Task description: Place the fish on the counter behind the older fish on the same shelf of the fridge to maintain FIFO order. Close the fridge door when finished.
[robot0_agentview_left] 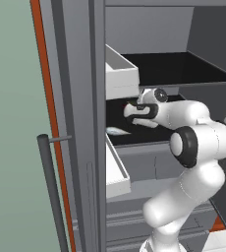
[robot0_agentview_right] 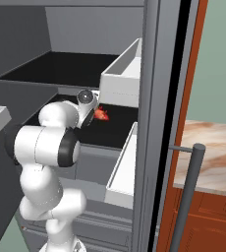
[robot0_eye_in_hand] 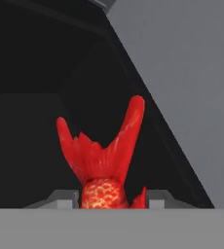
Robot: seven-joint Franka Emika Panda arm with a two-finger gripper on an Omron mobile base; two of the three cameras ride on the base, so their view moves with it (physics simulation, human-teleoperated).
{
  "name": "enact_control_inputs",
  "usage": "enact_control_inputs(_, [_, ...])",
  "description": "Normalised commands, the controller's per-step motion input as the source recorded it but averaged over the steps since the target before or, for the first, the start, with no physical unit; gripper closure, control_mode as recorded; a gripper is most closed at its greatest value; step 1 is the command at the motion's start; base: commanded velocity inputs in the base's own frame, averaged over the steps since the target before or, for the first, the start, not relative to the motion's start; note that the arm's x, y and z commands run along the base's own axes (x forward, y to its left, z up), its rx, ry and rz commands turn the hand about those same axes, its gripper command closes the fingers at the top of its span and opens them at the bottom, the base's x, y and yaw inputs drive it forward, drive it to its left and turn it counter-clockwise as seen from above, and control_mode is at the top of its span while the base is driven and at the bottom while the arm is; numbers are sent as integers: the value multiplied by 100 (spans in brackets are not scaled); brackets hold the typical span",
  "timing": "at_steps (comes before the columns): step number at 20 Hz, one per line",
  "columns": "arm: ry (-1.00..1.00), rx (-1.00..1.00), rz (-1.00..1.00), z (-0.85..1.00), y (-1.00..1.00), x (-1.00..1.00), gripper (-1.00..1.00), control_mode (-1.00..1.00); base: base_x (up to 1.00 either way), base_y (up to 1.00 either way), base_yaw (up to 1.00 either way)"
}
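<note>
The red fish is pinched between the closed fingers of the gripper, tail pointing away from the hand into the dark compartment. In the right base view the fish is seen inside the fridge, just over the black floor of the middle shelf, forward of the back wall. The older fish lies pale on the same shelf near its front edge, close to the white door bin. The held fish appears to be deeper in than the older fish, though how much deeper cannot be told.

Risks, judged from here:
- If the release comes too early, the red fish may land beside or ahead of the older fish, and FIFO order is lost.
- The fish is gripped near the tail base; it could swing or slip out if the hand is tilted.
- The hand sits close above the older fish; it could be dragged or knocked off the shelf during withdrawal.
- The fridge door is open; closing could be blocked if the arm is not pulled clear of the bins first.
</note>
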Motion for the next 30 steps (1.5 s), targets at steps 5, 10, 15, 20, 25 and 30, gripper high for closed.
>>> enact_control_inputs(5, [0, -2, 5, -40, 0, 37, 100, -100, 0, 0, 0])
enact_control_inputs(10, [0, -4, 5, -52, 8, 20, -100, -100, 0, 0, 0])
enact_control_inputs(15, [-11, -2, 5, -22, 7, -1, -100, -100, 0, 0, 0])
enact_control_inputs(20, [-9, -2, 1, 0, 15, -42, -100, -100, 0, 0, 0])
enact_control_inputs(25, [-4, -1, 0, 34, 16, -47, -100, -100, 0, 0, 0])
enact_control_inputs(30, [1, 0, 0, 56, 7, -70, -100, -100, 0, 0, 0])
